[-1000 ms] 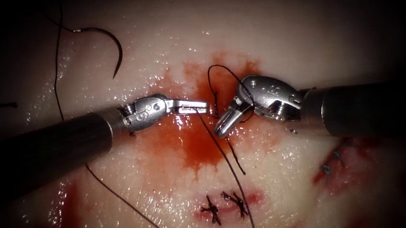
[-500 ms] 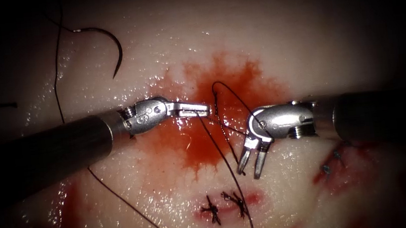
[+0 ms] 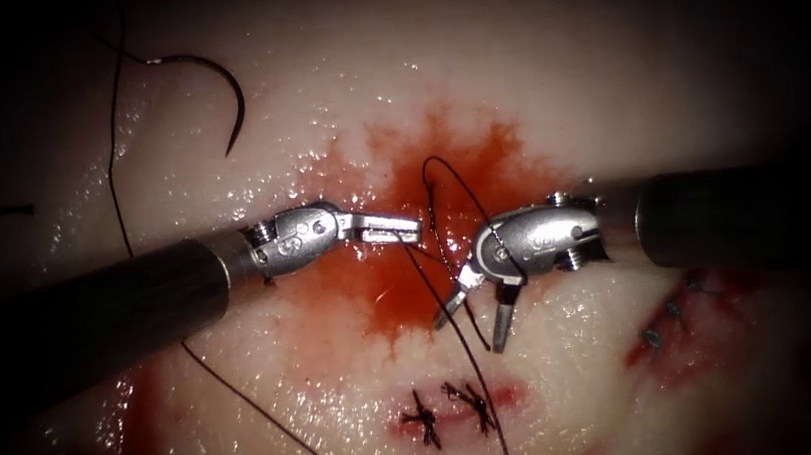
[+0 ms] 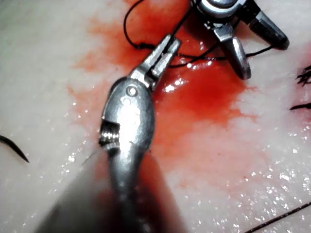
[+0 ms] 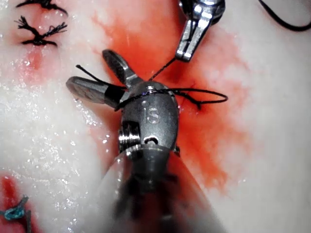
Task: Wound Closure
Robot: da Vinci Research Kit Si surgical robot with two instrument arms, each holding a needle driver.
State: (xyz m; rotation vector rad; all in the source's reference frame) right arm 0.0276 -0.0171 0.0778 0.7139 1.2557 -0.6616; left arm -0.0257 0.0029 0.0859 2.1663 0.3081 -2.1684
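My left tool (image 3: 393, 227) is shut on the dark thread (image 3: 457, 333) over the red fluid (image 3: 392, 289) at the cut; its shut jaws (image 4: 164, 52) also appear in the left wrist view. My right tool (image 3: 476, 323), right of the cut, points down with jaws open and holds nothing. A thread loop (image 3: 456, 177) rises from the tissue and wraps over its wrist (image 5: 150, 90). A short thread tail (image 5: 85, 70) lies between its spread jaws (image 5: 95, 75). The curved needle (image 3: 223, 96) lies free on the tissue at the far left, not in it.
Two finished dark stitches (image 3: 445, 409) sit below the tools and show as knots (image 5: 39, 29) in the right wrist view. Another stitched cut (image 3: 666, 316) lies at the right. A long thread (image 3: 243, 405) runs from the needle down the left side.
The right tool's jaws opened and it swung away from the left tool's tip to point downward, then edged back left. The left tool stayed shut and hardly moved.
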